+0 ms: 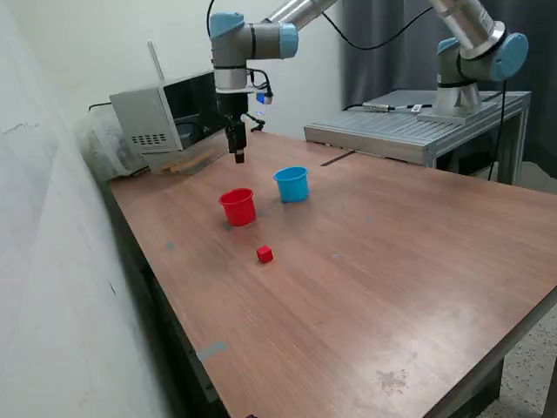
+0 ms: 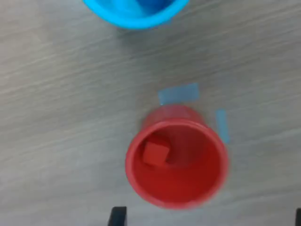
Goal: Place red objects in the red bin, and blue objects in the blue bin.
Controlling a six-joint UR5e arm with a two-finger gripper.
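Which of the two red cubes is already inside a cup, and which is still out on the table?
The red cube lying inside the red cup is sorted. The other red cube sits alone on the bare table, in front of both cups.

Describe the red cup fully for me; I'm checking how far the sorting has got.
The red cup is a small, round, tapered cup that looks like plastic, with a rolled rim. It stands upright and open on the wooden table, apart from the light blue cup at the exterior view's right. The wrist view shows one small red cube lying inside it. The gripper hangs above it, touching nothing.
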